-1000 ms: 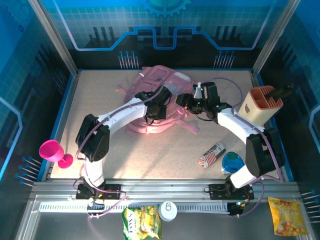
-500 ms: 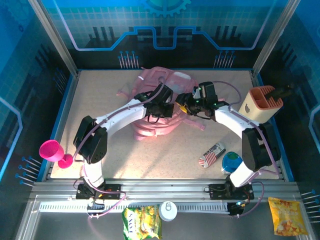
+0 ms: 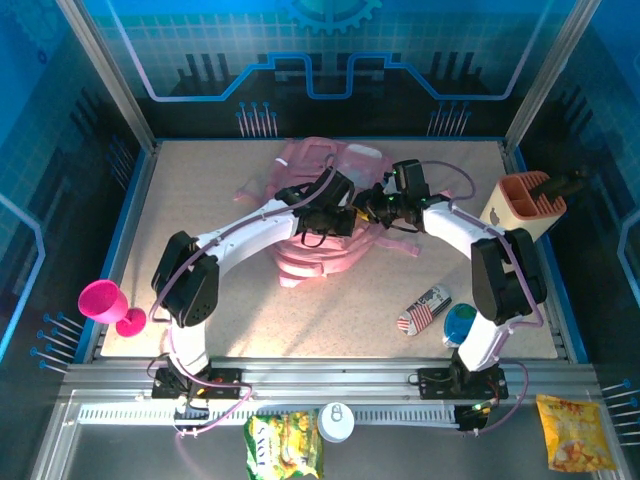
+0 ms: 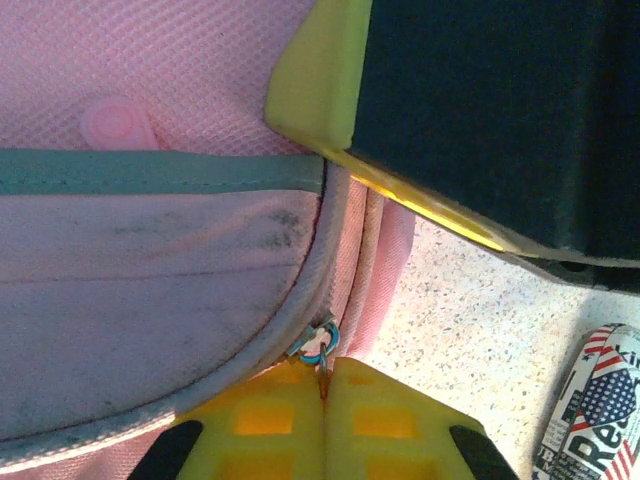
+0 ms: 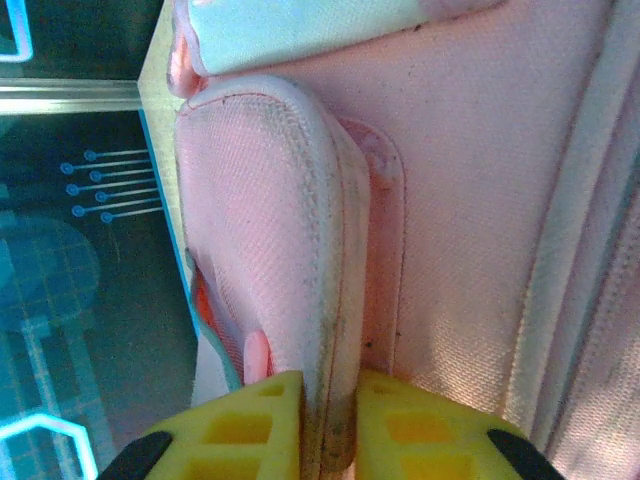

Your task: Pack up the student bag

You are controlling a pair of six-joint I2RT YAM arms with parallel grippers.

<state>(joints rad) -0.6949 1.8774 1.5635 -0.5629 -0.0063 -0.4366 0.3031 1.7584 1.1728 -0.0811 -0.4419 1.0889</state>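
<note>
left gripper [image 4: 322,398] fingers pressed together, pinching small blue-ringed zip pull [image 4: 319,345]. right gripper [image 5: 330,425] clamped on thick padded pink fabric edge [image 5: 300,250]. Both on large soft pink fabric student bag [image 3: 318,258], table centre toward 12 o'clock. Flag-print can [image 3: 424,308] at 4, beige-and-orange pen holder [image 3: 520,205] at 3.

— How many bags?
— One student bag [image 3: 318,255]. Two snack packets as well: a green packet [image 3: 283,445] near left, an orange packet [image 3: 572,432] near right.
— And the rest?
— One pink goblet [image 3: 100,305], one flag-printed can [image 3: 423,308], one pen holder [image 3: 520,205], one white lid [image 3: 336,422], one blue object [image 3: 463,325].
</note>
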